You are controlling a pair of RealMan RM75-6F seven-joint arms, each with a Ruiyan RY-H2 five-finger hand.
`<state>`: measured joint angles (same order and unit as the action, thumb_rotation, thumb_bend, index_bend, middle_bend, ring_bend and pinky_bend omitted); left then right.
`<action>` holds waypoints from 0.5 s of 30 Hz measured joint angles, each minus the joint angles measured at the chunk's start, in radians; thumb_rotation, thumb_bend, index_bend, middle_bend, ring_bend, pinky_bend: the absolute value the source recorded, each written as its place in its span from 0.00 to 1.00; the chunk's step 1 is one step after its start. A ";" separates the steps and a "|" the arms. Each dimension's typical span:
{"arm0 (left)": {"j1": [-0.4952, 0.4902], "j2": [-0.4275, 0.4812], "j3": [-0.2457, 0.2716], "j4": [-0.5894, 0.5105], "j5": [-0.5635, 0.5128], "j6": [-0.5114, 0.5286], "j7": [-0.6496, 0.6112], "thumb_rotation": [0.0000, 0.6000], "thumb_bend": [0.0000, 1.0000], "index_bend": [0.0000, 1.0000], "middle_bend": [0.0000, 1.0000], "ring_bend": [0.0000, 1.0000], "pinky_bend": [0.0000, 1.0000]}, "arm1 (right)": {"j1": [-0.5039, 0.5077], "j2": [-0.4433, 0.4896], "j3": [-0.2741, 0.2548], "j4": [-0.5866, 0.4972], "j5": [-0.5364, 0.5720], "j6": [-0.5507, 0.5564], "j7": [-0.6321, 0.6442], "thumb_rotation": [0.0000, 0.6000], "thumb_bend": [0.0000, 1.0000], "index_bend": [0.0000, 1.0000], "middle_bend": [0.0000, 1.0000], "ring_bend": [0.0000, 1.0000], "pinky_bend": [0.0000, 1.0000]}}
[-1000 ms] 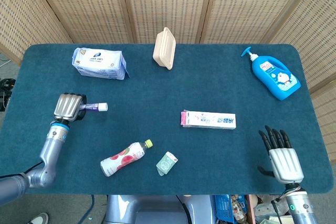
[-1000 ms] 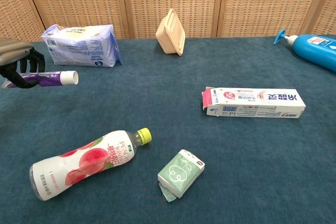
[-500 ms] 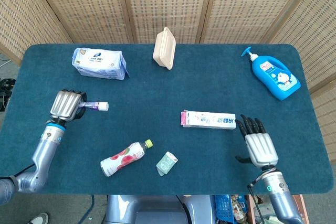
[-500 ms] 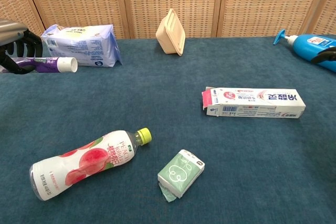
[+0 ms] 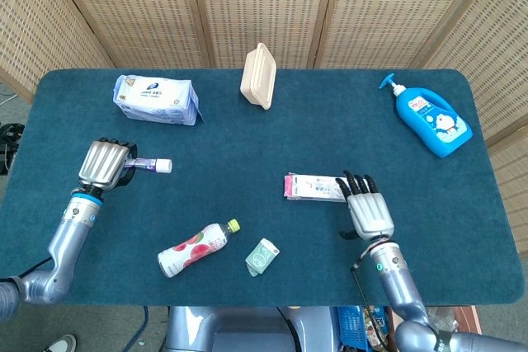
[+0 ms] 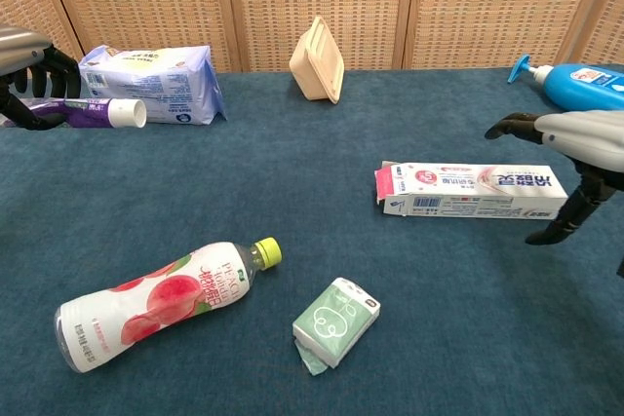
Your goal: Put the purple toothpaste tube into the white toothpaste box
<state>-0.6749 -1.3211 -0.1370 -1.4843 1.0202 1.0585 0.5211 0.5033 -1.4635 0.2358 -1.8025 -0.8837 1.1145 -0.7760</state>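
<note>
My left hand [image 5: 106, 164] [image 6: 29, 70] grips the purple toothpaste tube [image 5: 148, 166] [image 6: 93, 112] above the table's left side, its white cap pointing right. The white toothpaste box [image 5: 313, 188] [image 6: 468, 191] lies flat at centre right, its open flap end facing left. My right hand [image 5: 368, 210] [image 6: 577, 158] hovers open over the box's right end, fingers spread and curved down; whether it touches the box I cannot tell.
A pink drink bottle [image 5: 191, 248] and a small green packet [image 5: 262, 255] lie near the front edge. At the back are a wipes pack [image 5: 156, 99], a beige tray [image 5: 257, 77] on edge and a blue pump bottle [image 5: 431, 118].
My right hand has moved from the front right corner leftward and away from me to the box's right end. The left hand lifted the tube a little.
</note>
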 measured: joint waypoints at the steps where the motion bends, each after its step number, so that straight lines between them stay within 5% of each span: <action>1: 0.000 0.000 0.001 0.000 0.002 0.000 -0.001 1.00 0.55 0.76 0.59 0.44 0.40 | 0.013 -0.014 0.003 0.009 0.018 0.001 -0.011 1.00 0.00 0.08 0.00 0.00 0.00; 15: 0.006 -0.013 0.009 0.034 0.013 -0.012 -0.018 1.00 0.54 0.76 0.59 0.44 0.41 | 0.129 -0.122 0.024 0.138 0.119 0.015 -0.078 1.00 0.00 0.08 0.00 0.00 0.00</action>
<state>-0.6692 -1.3338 -0.1284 -1.4504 1.0330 1.0465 0.5034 0.6324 -1.5857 0.2597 -1.6647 -0.7643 1.1299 -0.8541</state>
